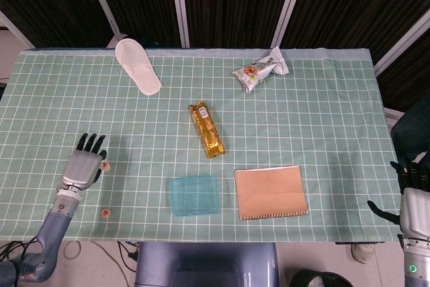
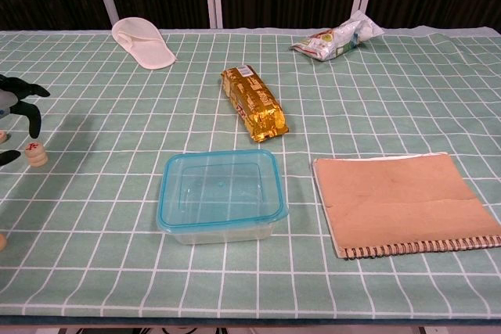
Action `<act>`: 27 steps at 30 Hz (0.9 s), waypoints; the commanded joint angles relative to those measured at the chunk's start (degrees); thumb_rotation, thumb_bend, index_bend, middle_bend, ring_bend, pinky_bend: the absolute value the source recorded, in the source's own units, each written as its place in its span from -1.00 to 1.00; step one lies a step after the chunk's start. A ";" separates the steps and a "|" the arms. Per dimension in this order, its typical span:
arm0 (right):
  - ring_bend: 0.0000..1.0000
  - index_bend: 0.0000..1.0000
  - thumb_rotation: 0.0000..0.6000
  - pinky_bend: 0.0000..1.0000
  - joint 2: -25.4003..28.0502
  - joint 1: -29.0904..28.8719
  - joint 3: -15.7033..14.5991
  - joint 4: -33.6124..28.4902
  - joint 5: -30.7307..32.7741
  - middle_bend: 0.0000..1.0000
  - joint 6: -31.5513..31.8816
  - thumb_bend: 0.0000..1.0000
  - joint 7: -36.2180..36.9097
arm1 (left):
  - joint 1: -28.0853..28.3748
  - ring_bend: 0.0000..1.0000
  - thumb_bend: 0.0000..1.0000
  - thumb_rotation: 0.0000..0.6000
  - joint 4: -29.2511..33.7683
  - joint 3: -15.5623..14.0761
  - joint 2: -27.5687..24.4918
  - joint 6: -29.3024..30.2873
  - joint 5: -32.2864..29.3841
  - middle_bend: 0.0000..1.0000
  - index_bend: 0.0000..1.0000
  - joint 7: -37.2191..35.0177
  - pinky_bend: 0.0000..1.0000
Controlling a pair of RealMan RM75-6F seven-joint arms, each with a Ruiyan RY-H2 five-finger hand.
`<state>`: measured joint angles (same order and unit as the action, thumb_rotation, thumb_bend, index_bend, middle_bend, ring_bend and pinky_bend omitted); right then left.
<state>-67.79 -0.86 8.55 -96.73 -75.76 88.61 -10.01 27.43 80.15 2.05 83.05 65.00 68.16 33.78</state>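
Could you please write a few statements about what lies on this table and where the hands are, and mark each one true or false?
1. The left hand holds nothing, its fingers spread above a small wooden piece. True.
2. The blue-rimmed container holds the gold snack pack. False: the container is empty, and the pack lies on the cloth behind it.
3. The brown notebook lies beside the container, apart from it. True.
4. The white slipper rests on the notebook. False: it lies near the table's far edge.
5. The right hand grips the silver snack bag. False: it holds nothing, off the table's near right corner.
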 commanded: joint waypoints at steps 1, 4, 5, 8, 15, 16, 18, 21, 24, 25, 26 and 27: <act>-0.86 -0.70 1.00 -1.00 0.01 0.01 0.01 0.02 0.09 -0.86 -0.05 -0.59 0.02 | -0.64 -1.00 -0.30 1.00 0.32 0.57 -1.30 1.18 0.22 -0.86 -0.19 -1.31 -0.89; -0.86 -0.70 1.00 -1.00 0.03 0.01 0.00 0.05 0.11 -0.86 -0.09 -0.59 0.03 | -1.20 -1.00 -0.30 1.00 -0.16 1.17 -2.93 1.09 -0.66 -0.86 -0.21 -3.17 -0.89; -0.86 -0.70 1.00 -1.00 0.03 0.01 0.00 0.05 0.10 -0.86 -0.08 -0.59 0.01 | -1.33 -1.00 -0.30 1.00 -0.59 1.35 -3.41 0.92 -0.89 -0.86 -0.21 -3.85 -0.89; -0.86 -0.70 1.00 -1.00 0.02 0.04 0.00 -0.06 0.06 -0.86 0.02 -0.59 -0.05 | -1.72 -1.00 -0.31 1.00 -2.47 1.80 -4.39 0.39 -1.68 -0.86 -0.23 -5.66 -0.89; -0.86 -0.70 1.00 -1.00 -0.33 0.02 -0.25 -0.18 -0.31 -0.86 0.22 -0.59 -0.94 | -1.73 -1.00 -0.31 1.00 -7.89 3.08 -4.39 -3.23 -4.55 -0.86 -0.27 -9.98 -0.89; -0.86 -0.70 1.00 -1.00 -0.36 0.03 -0.27 -0.15 -0.31 -0.86 0.26 -0.59 -1.07 | -1.69 -1.00 -0.31 1.00 -8.86 3.24 -4.08 -3.87 -5.03 -0.86 -0.27 -10.52 -0.89; -0.86 -0.70 1.00 -1.00 -0.42 0.03 -0.27 -0.13 -0.22 -0.86 0.23 -0.59 -1.24 | -1.49 -1.00 -0.31 1.00 -10.90 3.43 -3.31 -5.41 -5.88 -0.87 -0.27 -11.39 -0.89; -0.86 -0.70 1.00 -1.00 -0.45 0.02 -0.24 -0.12 -0.19 -0.86 0.26 -0.59 -1.35 | -1.01 -1.00 -0.31 1.00 -14.19 3.74 -1.86 -7.92 -7.34 -0.87 -0.27 -12.22 -0.89; -0.86 -0.70 1.00 -1.00 -0.47 0.00 -0.23 -0.06 -0.09 -0.86 0.18 -0.59 -1.44 | -0.55 -1.00 -0.31 1.00 -17.01 4.08 -0.23 -9.50 -7.91 -0.87 -0.27 -13.22 -0.89; -0.86 -0.70 1.00 -1.00 -0.47 0.00 -0.22 -0.06 0.04 -0.86 0.09 -0.59 -1.48 | -0.43 -1.00 -0.31 1.00 -17.72 4.19 0.26 -9.83 -7.97 -0.87 -0.27 -13.56 -0.89; -0.86 -0.70 1.00 -1.00 -0.47 -0.01 -0.20 -0.07 0.11 -0.86 0.06 -0.59 -1.51 | -0.30 -1.00 -0.31 1.00 -18.29 4.27 0.69 -10.06 -7.94 -0.87 -0.27 -13.82 -0.89; -0.86 -0.70 1.00 -1.00 -0.47 -0.03 -0.19 -0.08 0.11 -0.86 0.05 -0.59 -1.52 | -0.20 -1.00 -0.31 1.00 -18.73 4.31 1.04 -10.18 -7.79 -0.87 -0.27 -14.04 -0.89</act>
<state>-68.27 -0.89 8.36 -96.80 -75.65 88.66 -11.54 26.93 62.06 6.14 83.50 55.32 60.50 20.25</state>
